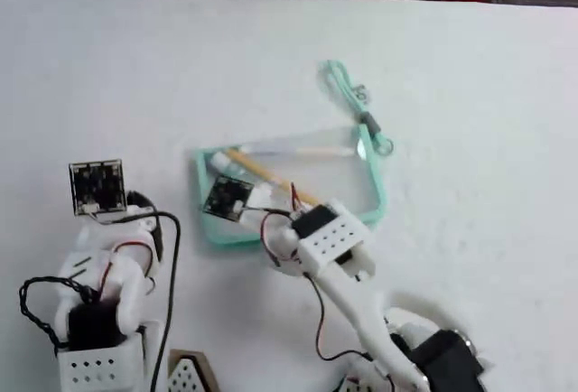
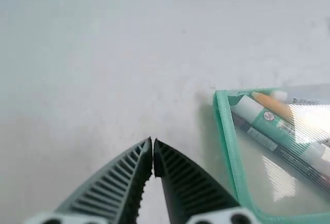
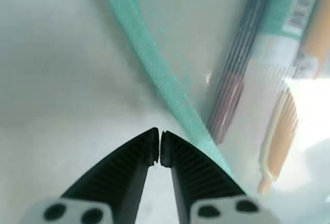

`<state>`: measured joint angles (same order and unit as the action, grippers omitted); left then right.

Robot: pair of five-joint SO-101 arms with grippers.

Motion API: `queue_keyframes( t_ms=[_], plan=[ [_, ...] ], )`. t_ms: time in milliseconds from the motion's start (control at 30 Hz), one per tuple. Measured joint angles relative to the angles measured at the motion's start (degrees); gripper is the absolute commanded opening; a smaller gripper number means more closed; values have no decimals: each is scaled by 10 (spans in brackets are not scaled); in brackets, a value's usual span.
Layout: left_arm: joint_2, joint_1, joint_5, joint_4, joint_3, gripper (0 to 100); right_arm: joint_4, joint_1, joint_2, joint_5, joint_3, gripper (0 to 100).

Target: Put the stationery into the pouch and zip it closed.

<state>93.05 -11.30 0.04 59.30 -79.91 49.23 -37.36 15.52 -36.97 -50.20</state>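
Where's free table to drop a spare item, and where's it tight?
Free: table right of the pouch and cord; also the far-left stretch beyond the left arm. Tight: pouch's near edge, at the right gripper.

Your left arm [image 1: 95, 315] sits folded back at the near left, and your left gripper [image 2: 153, 152] has its two fingers pressed tip to tip. Your right arm [image 1: 357, 302] stretches from the near right toward the middle, wrist angled left, and your right gripper [image 3: 159, 144] is likewise closed
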Motion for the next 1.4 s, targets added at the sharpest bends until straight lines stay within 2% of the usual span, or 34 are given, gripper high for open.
queue_keyframes(
  t_ms=[200,267,433,567,733,900,1033,1133,1200,1300,1400],
  plan=[
    [0,0,0,0,0,23,-2,0,-149,-3,94,19],
    [0,0,0,0,0,23,-1,5,-170,18,119,19],
    [0,2,0,-8,-16,23,-33,29,-162,120,164,19],
    [0,2,0,-16,-18,23,-18,29,-114,147,164,19],
    [0,2,0,-19,-21,24,64,47,23,149,146,19],
    [0,4,0,-57,-42,24,112,110,230,149,98,20],
    [0,4,-4,-164,-47,24,100,197,396,149,36,21],
    [0,9,-50,-280,-40,24,79,269,515,149,18,21],
    [0,21,-94,-321,-7,24,76,304,594,149,17,21],
    [0,31,-139,-301,85,24,76,318,709,153,17,21],
    [4,32,-148,-225,204,24,76,316,817,154,18,19]
  ],
)
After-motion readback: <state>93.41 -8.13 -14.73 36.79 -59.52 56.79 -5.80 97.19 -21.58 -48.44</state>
